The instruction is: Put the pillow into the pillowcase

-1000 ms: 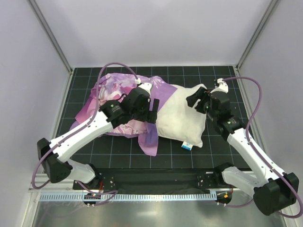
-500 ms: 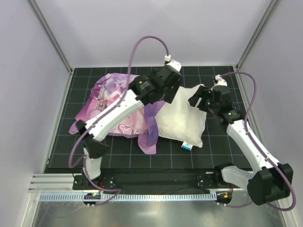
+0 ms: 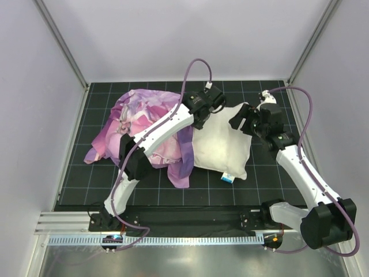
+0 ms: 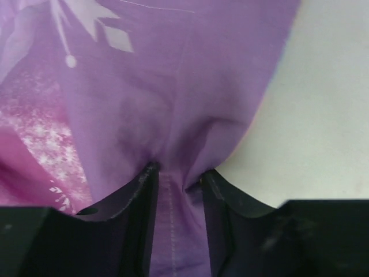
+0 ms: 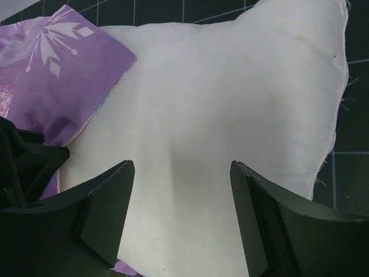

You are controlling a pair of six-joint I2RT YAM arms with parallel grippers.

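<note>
My left claw (image 4: 176,173) is closing on the thin pink-and-purple printed pillowcase (image 4: 173,75) beside the plump white pillow (image 5: 242,81); my right claw (image 5: 181,166) hangs released over that pillow, which lies on the black gridded desk (image 3: 98,190).

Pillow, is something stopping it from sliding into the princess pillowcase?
Nothing visible blocks it. The pillow's left end lies under the pillowcase's purple edge, which the left gripper is about to pinch. The right gripper is open right over the pillow, with nothing between them.
</note>
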